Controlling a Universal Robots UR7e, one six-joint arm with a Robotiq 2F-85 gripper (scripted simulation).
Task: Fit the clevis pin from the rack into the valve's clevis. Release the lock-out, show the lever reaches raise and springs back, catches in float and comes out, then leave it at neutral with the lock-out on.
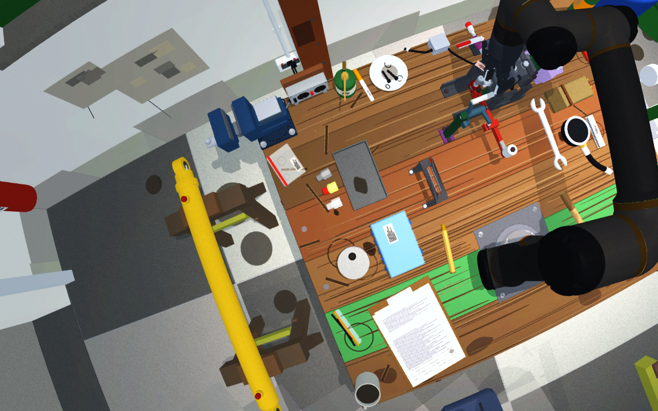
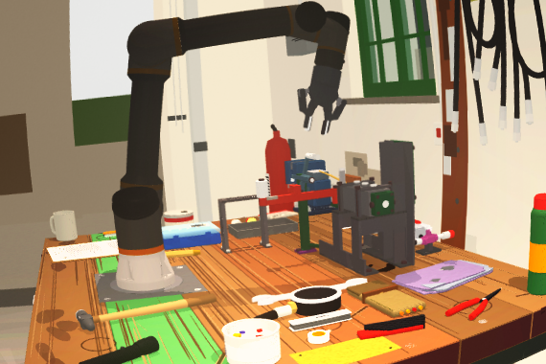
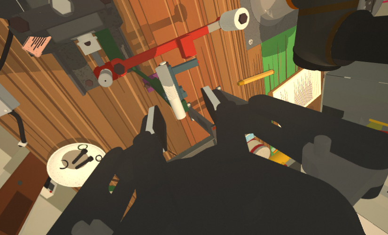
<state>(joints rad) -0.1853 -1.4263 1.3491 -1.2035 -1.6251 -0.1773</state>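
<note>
At the far end of the wooden bench stands the dark grey valve block (image 2: 378, 208), with its red lever (image 3: 172, 48) reaching out to a white knurled knob (image 3: 238, 19). A white knurled lock-out handle (image 3: 171, 92) sits on a grey-blue bracket beside the lever. The grey pin rack (image 1: 429, 182) stands mid-bench. My gripper (image 2: 322, 125) hangs well above the valve, open, with nothing in it; in the wrist camera its fingertips (image 3: 181, 109) frame the white handle far below.
A white dish (image 3: 76, 164) with black pins and clips lies near the bench's far edge. A grey tray (image 1: 359, 175), a blue box (image 1: 397, 242), a clipboard (image 1: 417, 329), a spanner (image 1: 549, 134) and a hammer (image 2: 143, 308) lie about the bench. The arm's base (image 2: 141, 265) is bolted near the green mat.
</note>
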